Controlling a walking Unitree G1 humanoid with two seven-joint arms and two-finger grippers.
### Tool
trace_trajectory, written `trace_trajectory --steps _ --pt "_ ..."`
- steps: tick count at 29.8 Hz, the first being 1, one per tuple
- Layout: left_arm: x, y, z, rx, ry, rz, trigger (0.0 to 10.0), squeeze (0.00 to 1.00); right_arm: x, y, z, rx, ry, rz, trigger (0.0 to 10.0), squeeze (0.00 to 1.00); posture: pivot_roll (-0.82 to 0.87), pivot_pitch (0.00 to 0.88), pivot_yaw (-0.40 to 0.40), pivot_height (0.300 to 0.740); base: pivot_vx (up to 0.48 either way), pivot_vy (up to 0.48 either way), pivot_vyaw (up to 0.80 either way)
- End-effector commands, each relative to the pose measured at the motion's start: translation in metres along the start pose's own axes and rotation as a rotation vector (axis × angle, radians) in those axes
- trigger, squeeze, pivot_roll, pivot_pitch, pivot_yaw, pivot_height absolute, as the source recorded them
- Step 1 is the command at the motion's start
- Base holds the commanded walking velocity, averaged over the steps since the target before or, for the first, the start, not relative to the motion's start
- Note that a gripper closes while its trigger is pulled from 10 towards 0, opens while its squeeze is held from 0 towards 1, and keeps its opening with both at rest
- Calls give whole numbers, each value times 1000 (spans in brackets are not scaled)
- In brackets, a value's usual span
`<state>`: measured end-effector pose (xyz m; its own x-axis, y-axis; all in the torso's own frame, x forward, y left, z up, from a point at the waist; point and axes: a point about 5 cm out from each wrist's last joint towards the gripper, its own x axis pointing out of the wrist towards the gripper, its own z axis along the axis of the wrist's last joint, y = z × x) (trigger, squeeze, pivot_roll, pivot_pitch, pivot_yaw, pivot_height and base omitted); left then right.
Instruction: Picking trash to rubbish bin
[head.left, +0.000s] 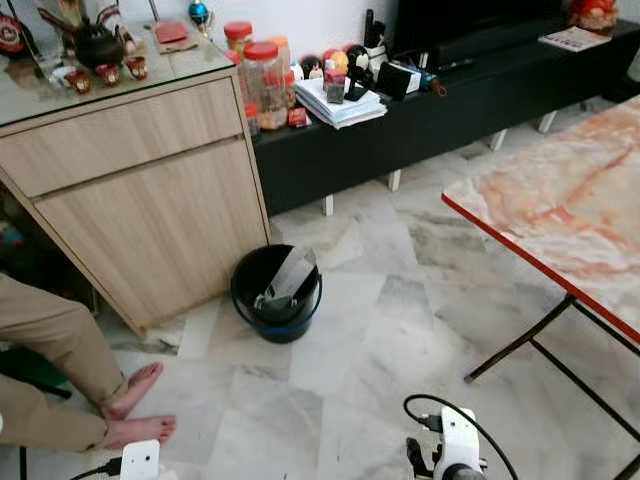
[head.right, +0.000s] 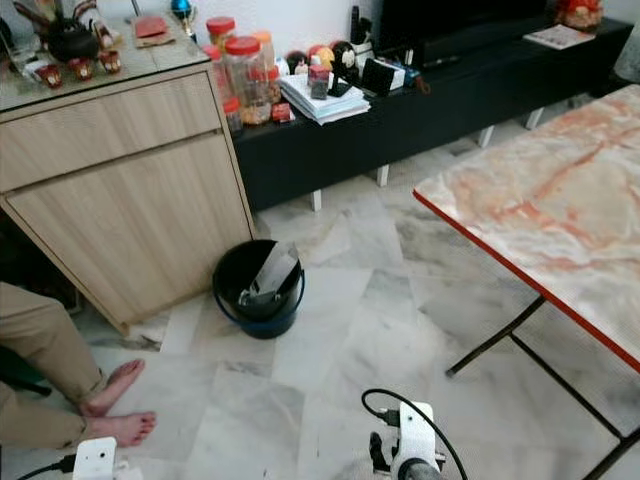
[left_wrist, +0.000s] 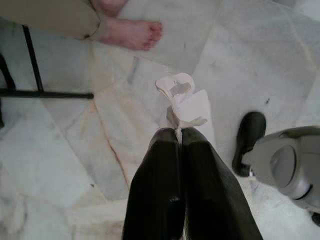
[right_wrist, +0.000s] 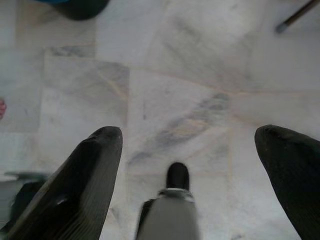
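Marble floor (head.left: 400, 330): black bin (head.left: 276, 293) centre frame, grey scraps inside; wooden cabinet (head.left: 140, 190) upper left. Left pincer (left_wrist: 180, 137) clenched on white tissue (left_wrist: 187, 102); right pincer (right_wrist: 187, 145) released.

Home living room, marble floor (head.left: 400, 330), TV console (head.left: 470, 100), wooden cabinet (head.left: 140, 190)

Marble-tiled floor (head.left: 400, 300) bearing a black rubbish bin (head.left: 276, 293) beside a wooden cabinet (head.left: 140, 190), a seated person's bare feet (head.left: 135, 410), a folding table's dark legs (head.left: 540, 340), and a low black TV bench (head.left: 450, 100).
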<state>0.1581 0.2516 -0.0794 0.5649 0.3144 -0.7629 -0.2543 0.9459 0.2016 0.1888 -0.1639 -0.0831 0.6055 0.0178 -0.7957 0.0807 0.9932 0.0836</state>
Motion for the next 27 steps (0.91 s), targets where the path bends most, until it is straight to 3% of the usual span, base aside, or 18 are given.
trace_trajectory --steps 1,5,8,10,27 --pt "-1 5 -5 13 22 12 10000 0 1 4 1 -13 -1 10 10000 0 147 137 21 740 337 0 0" --pt "-1 6 -5 8 20 18 10000 0 1 7 2 -59 -7 23 10000 0 152 142 20 740 338 0 400" --pt "-1 6 -4 6 17 17 10000 0 1 8 2 -36 -6 26 10000 0 152 142 19 740 334 0 800" --pt "-1 6 -4 5 16 17 10000 0 1 8 1 -3 -7 23 10000 0 152 140 19 740 337 0 0" --pt "-2 2 -9 18 25 3 10000 0 0 4 2 -7 -16 20 10000 0 139 111 14 740 332 0 0"
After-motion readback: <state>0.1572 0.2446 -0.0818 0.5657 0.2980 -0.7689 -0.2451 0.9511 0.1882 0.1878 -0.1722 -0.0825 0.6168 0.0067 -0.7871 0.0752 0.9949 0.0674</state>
